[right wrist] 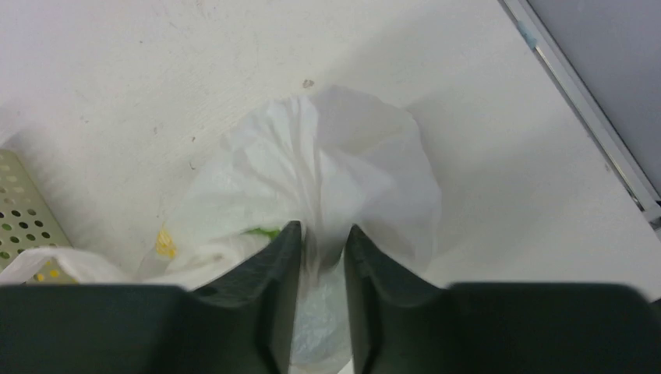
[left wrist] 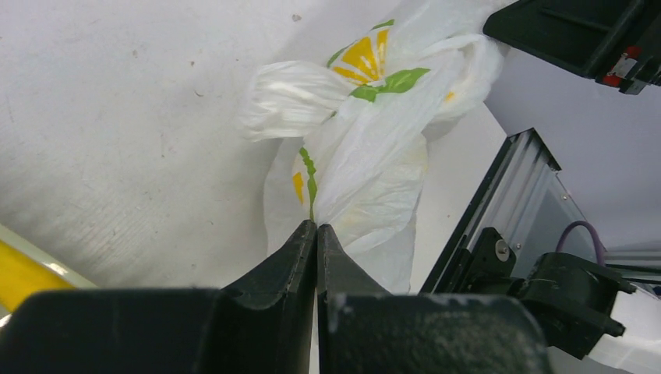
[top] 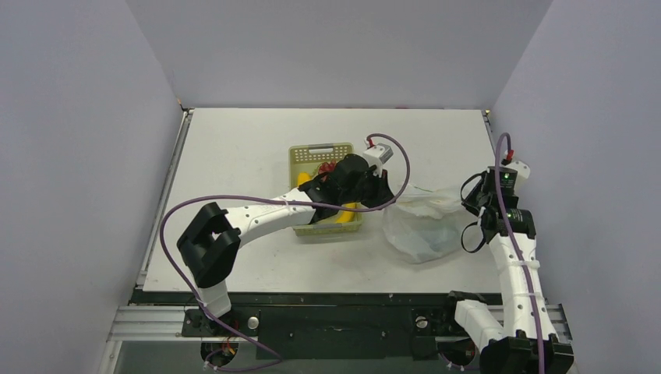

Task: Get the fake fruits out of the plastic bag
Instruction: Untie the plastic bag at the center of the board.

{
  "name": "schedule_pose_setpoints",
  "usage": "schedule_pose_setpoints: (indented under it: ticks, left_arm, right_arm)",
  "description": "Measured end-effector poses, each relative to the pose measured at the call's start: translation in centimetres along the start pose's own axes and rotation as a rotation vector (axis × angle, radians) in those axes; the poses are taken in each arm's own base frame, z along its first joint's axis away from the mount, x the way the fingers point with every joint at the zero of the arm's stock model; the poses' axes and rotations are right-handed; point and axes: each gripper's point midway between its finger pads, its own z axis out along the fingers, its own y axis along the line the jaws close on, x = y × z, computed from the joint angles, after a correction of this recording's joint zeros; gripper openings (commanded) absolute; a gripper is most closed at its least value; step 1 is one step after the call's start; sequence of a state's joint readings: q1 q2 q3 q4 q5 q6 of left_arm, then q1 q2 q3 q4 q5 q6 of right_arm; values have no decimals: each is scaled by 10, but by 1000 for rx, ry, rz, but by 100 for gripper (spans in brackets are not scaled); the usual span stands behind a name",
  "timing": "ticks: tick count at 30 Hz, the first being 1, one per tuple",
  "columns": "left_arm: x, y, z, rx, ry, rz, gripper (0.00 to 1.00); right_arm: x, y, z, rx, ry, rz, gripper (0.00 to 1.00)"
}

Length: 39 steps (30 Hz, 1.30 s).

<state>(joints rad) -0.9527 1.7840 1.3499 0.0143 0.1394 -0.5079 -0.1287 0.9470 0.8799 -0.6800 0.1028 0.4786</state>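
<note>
The plastic bag [top: 425, 226] hangs crumpled between my grippers over the table, right of the basket, white with a yellow and green print [left wrist: 374, 156]. My left gripper [top: 387, 195] is at its left edge, its jaws pressed together on a fold of the film [left wrist: 316, 226]. At the bag's right edge is my right gripper [top: 469, 202], its jaws a narrow gap apart [right wrist: 317, 230] with bunched bag film [right wrist: 351, 164] running between them. The film hides any fake fruits inside the bag. A yellow fruit [top: 347, 209] and a red one [top: 323, 167] lie in the basket.
The yellow-green slotted basket [top: 305, 152] stands mid-table, partly under my left arm, and its corner [right wrist: 19, 210] shows in the right wrist view. Grey walls close in the table on the left, back and right. The black mounting rail [top: 335, 312] runs along the near edge.
</note>
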Motion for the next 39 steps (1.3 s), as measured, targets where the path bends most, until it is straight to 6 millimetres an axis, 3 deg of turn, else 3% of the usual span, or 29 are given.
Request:
schedule_pose_setpoints:
  ticks: [1, 5, 8, 9, 12, 16, 23, 25, 28, 29, 30, 31, 32, 36, 39]
  left_arm:
    - [0, -2, 0, 11, -3, -9, 0]
    - [0, -8, 1, 43, -4, -35, 0]
    - [-2, -12, 0, 61, -8, -46, 0]
    - [-2, -14, 0, 65, -7, -51, 0]
    - [-3, -16, 0, 77, -8, -60, 0]
    - [-3, -20, 0, 98, -12, -74, 0]
    - [5, -21, 0, 114, 7, -85, 0]
    - [5, -22, 0, 120, 11, -84, 0]
    - [6, -23, -1, 130, 18, -84, 0]
    - [7, -24, -1, 135, 21, -84, 5]
    - [8, -26, -1, 142, 25, -83, 11]
    - [9, -27, -2, 149, 31, -80, 22]
    - [10, -28, -2, 157, 38, -77, 26]
    - [7, -31, -3, 166, 50, -58, 52]
    - [0, -34, -3, 163, 46, -36, 57]
  right_arm:
    - [-1, 2, -4, -11, -5, 1, 43]
    - [-6, 13, -33, -63, -62, -43, 60]
    - [-7, 20, -51, -123, -95, -37, 68]
    - [-6, 21, -54, -139, -99, -24, 73]
    - [8, 26, -55, -194, -87, 18, 76]
    - [30, 30, -44, -233, -29, 74, 69]
    - [34, 42, -27, -284, -4, 168, 59]
    - [34, 45, -21, -289, 0, 176, 53]
    - [36, 48, -13, -291, 10, 182, 35]
    - [37, 48, -10, -290, 14, 185, 29]
    - [38, 48, -8, -289, 17, 184, 13]
    - [38, 49, -7, -289, 20, 186, 5]
    - [38, 49, -6, -289, 20, 184, 0]
    - [35, 50, -6, -298, 5, 174, 0]
    - [35, 50, -7, -302, 1, 150, 0]
